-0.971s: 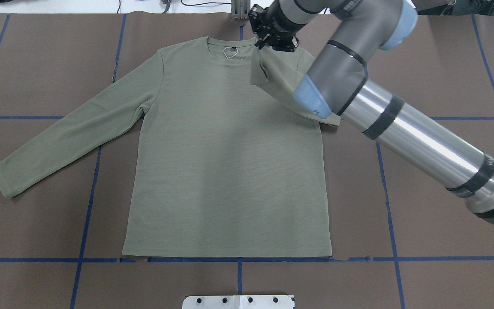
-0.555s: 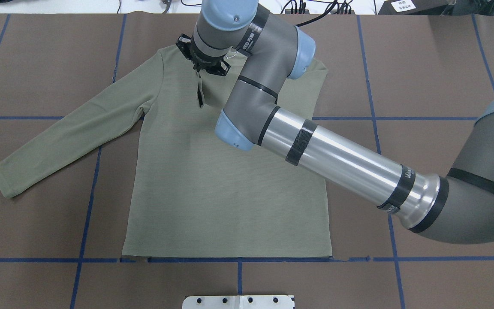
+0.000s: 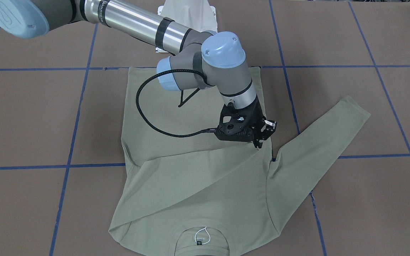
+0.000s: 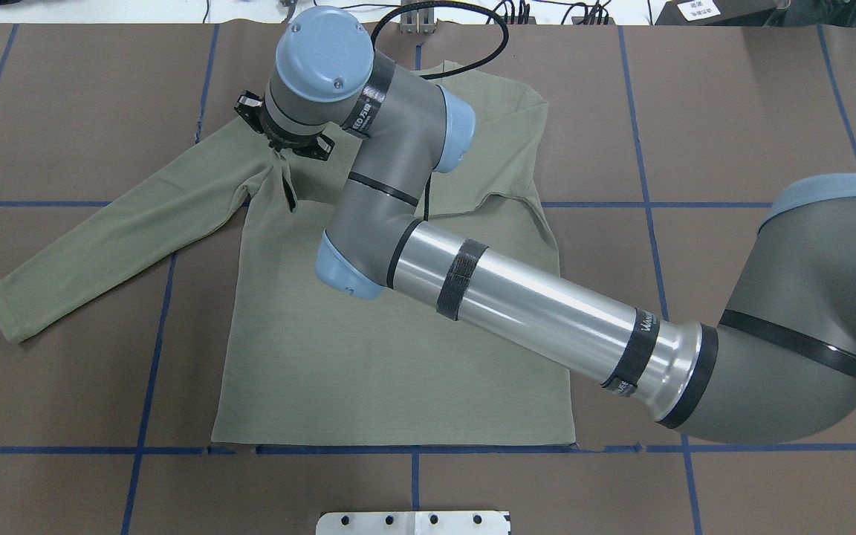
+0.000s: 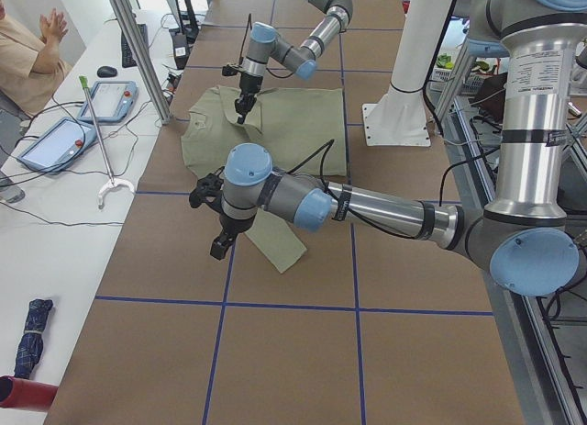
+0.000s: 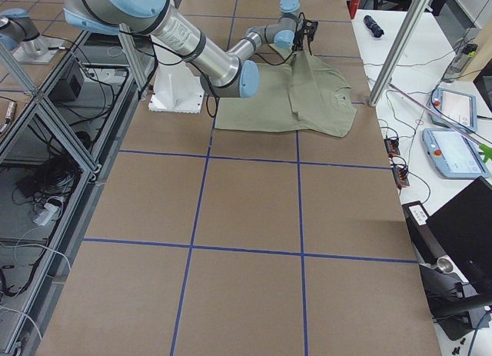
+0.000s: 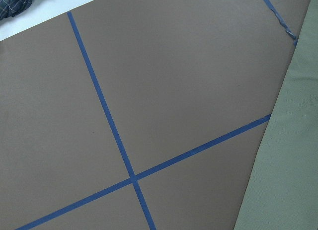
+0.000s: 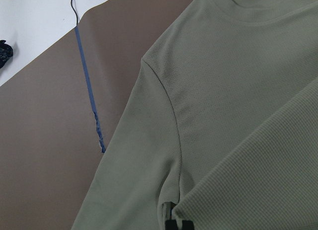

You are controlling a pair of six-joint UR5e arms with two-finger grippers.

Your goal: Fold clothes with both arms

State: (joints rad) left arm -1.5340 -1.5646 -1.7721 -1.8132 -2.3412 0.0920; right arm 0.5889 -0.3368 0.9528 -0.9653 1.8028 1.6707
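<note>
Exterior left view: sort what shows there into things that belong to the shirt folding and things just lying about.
Belongs to the job:
- green shirt
- right gripper, gripping one sleeve
- left gripper, beside the other sleeve

Just lying about:
- folded umbrella
- near control tablet
- far control tablet
- hooked pole
- mouse

Lit brightly and evenly from overhead. Glints along the silver-grey tubular right arm; drops soft shadows onto the sage-green knit shirt. Sharp throughout.
</note>
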